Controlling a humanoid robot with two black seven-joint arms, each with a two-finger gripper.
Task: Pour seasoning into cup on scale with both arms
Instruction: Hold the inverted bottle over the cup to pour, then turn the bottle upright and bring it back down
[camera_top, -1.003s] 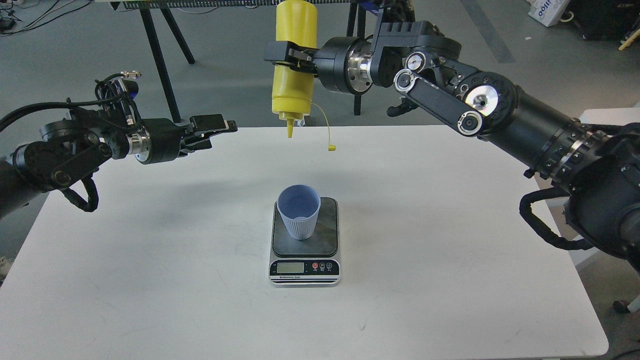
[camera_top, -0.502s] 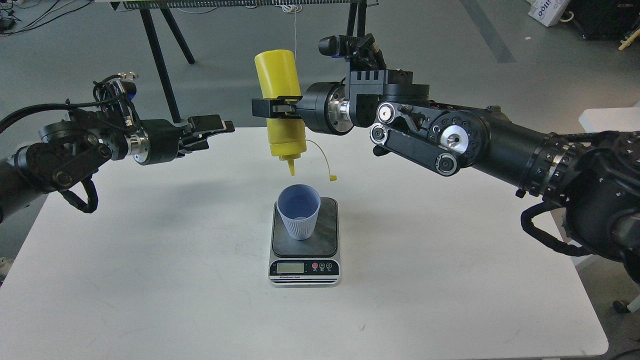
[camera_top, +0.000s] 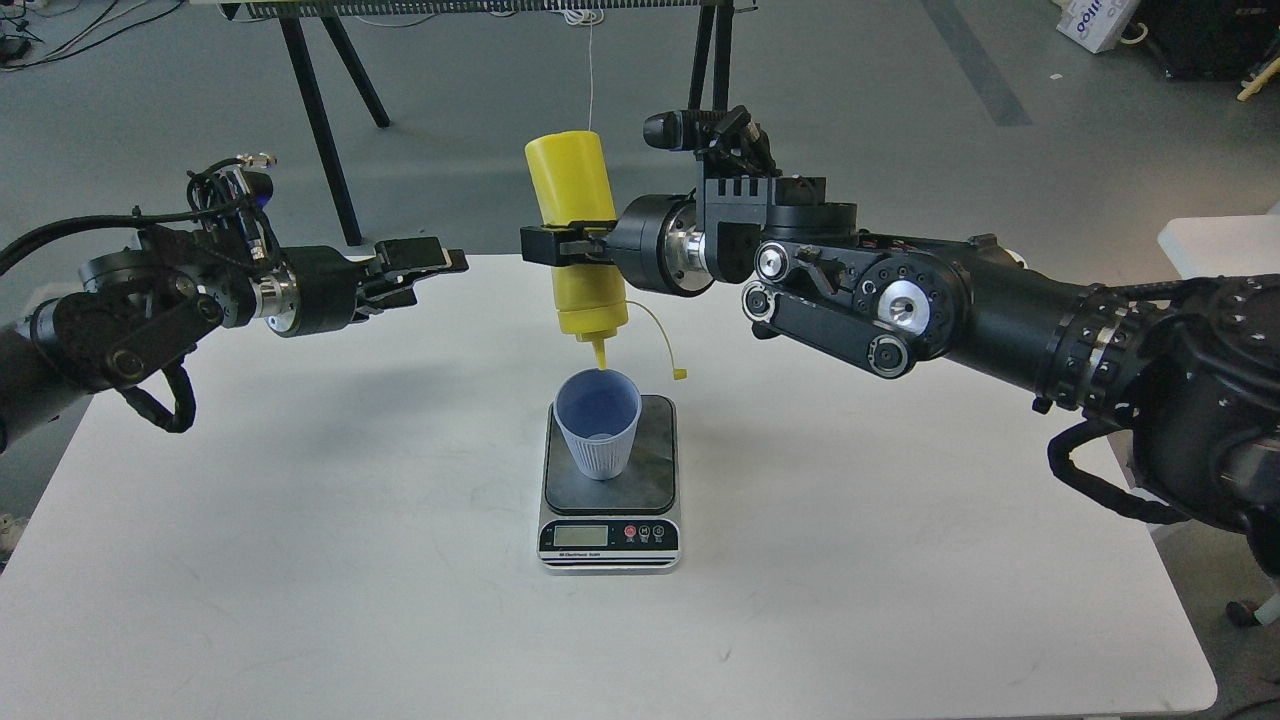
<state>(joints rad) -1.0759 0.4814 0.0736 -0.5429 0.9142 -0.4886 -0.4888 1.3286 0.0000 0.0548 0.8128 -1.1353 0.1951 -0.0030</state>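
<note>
Yellow bottle (camera_top: 580, 240) hangs nozzle-down over the blue cup (camera_top: 598, 424) on the scale (camera_top: 610, 480), clamped in our right gripper (camera_top: 556, 246). Our left gripper (camera_top: 425, 270) hovers apart, holding nothing, fingers wide open.

My right gripper (camera_top: 562, 244) is clamped around the middle of the seasoning (camera_top: 580, 240), which hangs inverted and slightly tilted, nozzle tip just above the far rim of the cup (camera_top: 598, 422); the tethered cap (camera_top: 679, 374) dangles to the right of the nozzle, clear of the cup. The cup stands upright on the dark plate of the scale (camera_top: 610, 485), toward the plate's far left part; the scale sits mid-table (camera_top: 300, 560), display facing me. My left gripper (camera_top: 425, 268) hovers over the table's far left edge, fingers parted, holding nothing, well apart from the bottle.
</note>
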